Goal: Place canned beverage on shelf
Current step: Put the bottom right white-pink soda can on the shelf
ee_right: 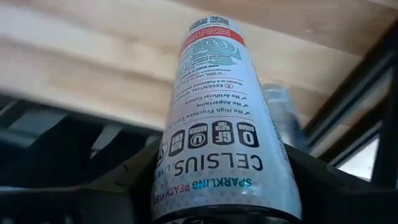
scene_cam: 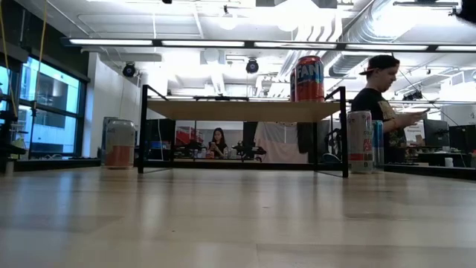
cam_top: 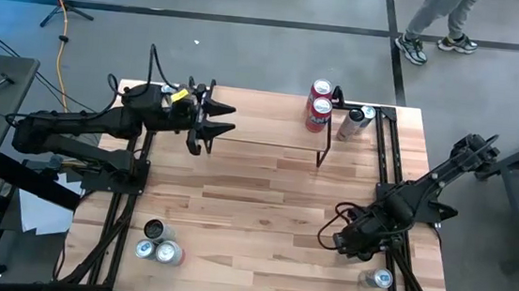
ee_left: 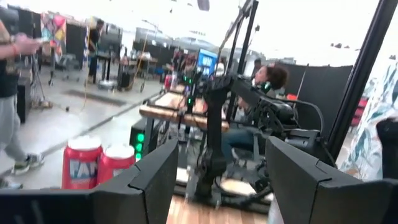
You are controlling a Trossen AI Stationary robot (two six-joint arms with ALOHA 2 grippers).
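Between the dark fingers of the right gripper [ee_right: 217, 186] we see a tall slim white Celsius can [ee_right: 217, 118] with a red band near its far end, filling the right wrist view; the fingers flank it closely on both sides, but we cannot tell whether they already clamp it or merely bracket it. From overhead, that right gripper [cam_top: 357, 237] sits low over the table's right front area, well apart from the low shelf with a light wood plank top and thin black legs [cam_top: 271, 118] at the table's back. On the shelf's right end stand two red cans [cam_top: 319, 106], one just behind the other, and just beside the shelf on the tabletop stand two slim cans. Near the right gripper, toward the front edge, stands another silver-topped can [cam_top: 381, 280]. Three more cans cluster [cam_top: 157, 245] at the left front. Above the shelf's left end, the left gripper [cam_top: 207, 122] hovers with its fingers parted around nothing. Beyond the table a person in a dark cap [scene_cam: 381, 93] stands.
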